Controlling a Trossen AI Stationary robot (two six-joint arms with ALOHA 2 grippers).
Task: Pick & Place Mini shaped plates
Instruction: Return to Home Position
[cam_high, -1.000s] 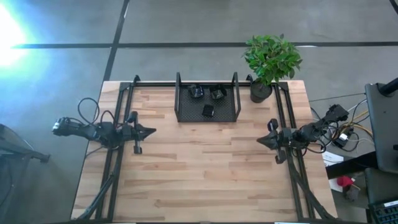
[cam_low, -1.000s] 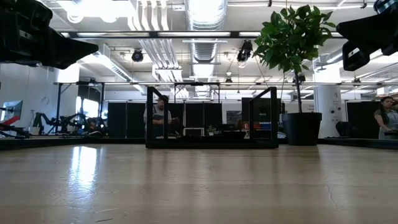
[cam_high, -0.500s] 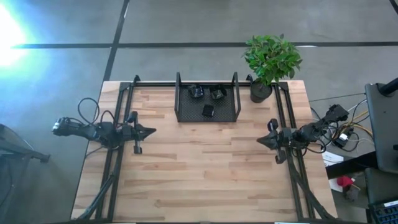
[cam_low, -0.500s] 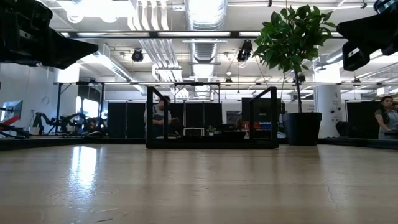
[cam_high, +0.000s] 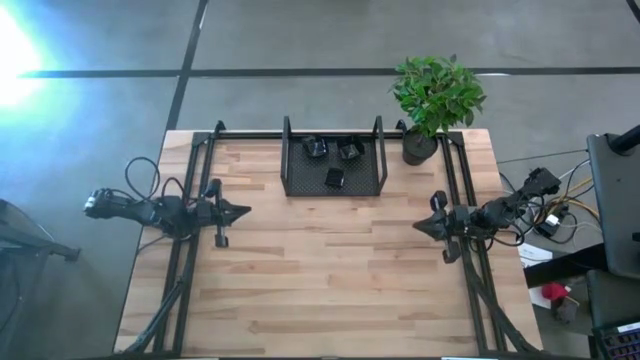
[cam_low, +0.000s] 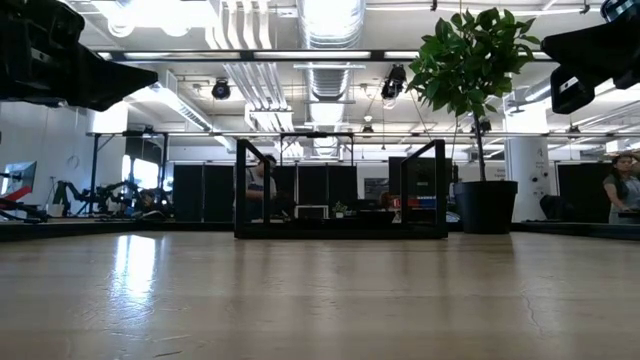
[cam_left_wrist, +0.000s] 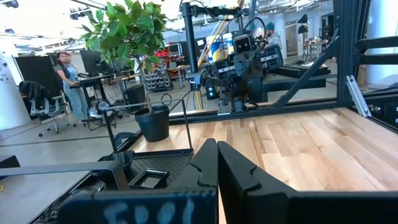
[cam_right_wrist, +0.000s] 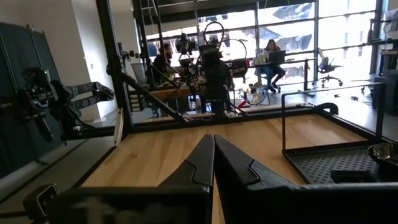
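Three small glossy black plates lie inside the black mesh tray (cam_high: 333, 170) at the table's far edge: one at its far left (cam_high: 315, 147), one at its far right (cam_high: 349, 151), one near the front middle (cam_high: 335, 178). In the left wrist view one square plate (cam_left_wrist: 147, 179) rests flat on the tray's mesh floor. My left gripper (cam_high: 246, 212) hovers shut above the table's left side, pointing right. My right gripper (cam_high: 417, 226) hovers shut above the right side, pointing left. Both are well clear of the tray.
A potted plant (cam_high: 436, 96) in a black pot (cam_high: 419, 147) stands at the far right corner, beside the tray. Black frame rails run along the table's left, right and far edges. Bare wood spans the middle and near side. People sit in the room beyond.
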